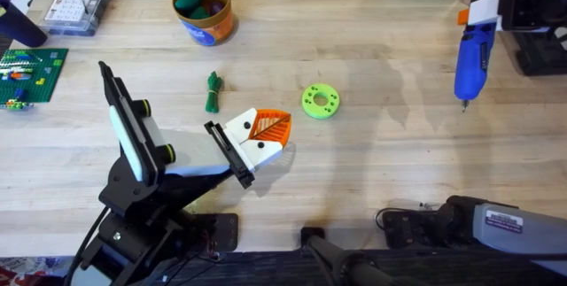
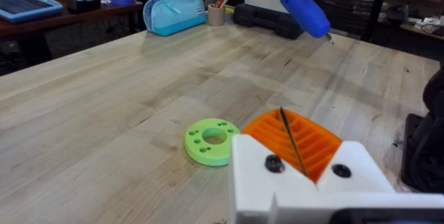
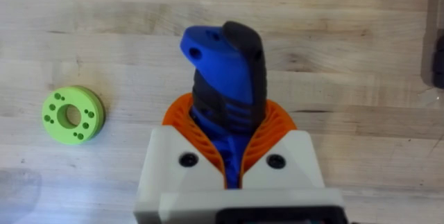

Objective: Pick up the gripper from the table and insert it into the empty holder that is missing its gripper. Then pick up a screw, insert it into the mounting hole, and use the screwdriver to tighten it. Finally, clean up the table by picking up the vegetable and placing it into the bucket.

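Gripping the large blue cylindrical electric screwdriver (image 1: 473, 51), the right gripper (image 3: 232, 161) has its white fingers with orange ribbed pads (image 3: 274, 130) closed on the tool's dark-and-blue handle. Overhead, screwdriver hangs over the far right of the wide light wooden table (image 1: 372, 171), thin metal bit pointing toward the near edge, tip well above the planks.

Left gripper (image 1: 257, 135) low over the table centre-left. White finger block and orange ribbed pad (image 2: 302, 141) seen close in the left wrist view, a thin dark line running down the pad. Overhead, a narrow black bar (image 1: 229, 155) lies against the block's near side. Cannot tell how far this gripper is open, nor whether it holds anything.

Lime-green plastic ring with holes (image 1: 320, 101) flat on the wood, just right of the left gripper, apart from it. Small slim dark green toy vegetable (image 1: 213, 92) lying on the table, left of the ring. Small round orange bucket with blue label (image 1: 203, 11) upright at the far side, coloured items inside.
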Available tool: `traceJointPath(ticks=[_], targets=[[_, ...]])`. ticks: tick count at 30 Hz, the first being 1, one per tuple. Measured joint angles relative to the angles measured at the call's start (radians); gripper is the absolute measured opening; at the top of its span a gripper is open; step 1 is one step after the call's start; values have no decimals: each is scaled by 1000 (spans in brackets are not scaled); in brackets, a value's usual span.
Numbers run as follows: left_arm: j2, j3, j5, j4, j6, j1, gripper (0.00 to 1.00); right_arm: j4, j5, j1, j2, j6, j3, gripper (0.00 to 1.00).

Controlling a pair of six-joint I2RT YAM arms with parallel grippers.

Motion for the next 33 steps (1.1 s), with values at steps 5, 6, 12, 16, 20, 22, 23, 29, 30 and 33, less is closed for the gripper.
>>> traceJointPath(ticks=[5,6,12,16,20,22,23,29,30,33], targets=[[0,0,0,-13,0,0,17,-23,-5,0,10,-1,-1,60],[0,0,0,-13,0,0,17,-23,-12,0,13,-1,-1,60],[0,0,0,-13,0,0,17,-12,-141,0,19,-1,-4,59],[0,0,0,-14,0,0,17,79,-257,0,19,-2,-6,58],[0,0,0,-13,0,0,17,239,-406,0,19,-3,-9,57],[0,0,0,-13,0,0,17,309,-479,1,19,-3,-8,57],[0,0,0,-13,0,0,17,339,-510,3,19,0,-7,57],[0,0,0,-13,0,0,17,448,-606,74,19,29,30,60],[0,0,0,-13,0,0,17,480,-614,94,19,35,38,60],[0,0,0,-13,0,0,17,613,-635,153,19,76,58,59]])
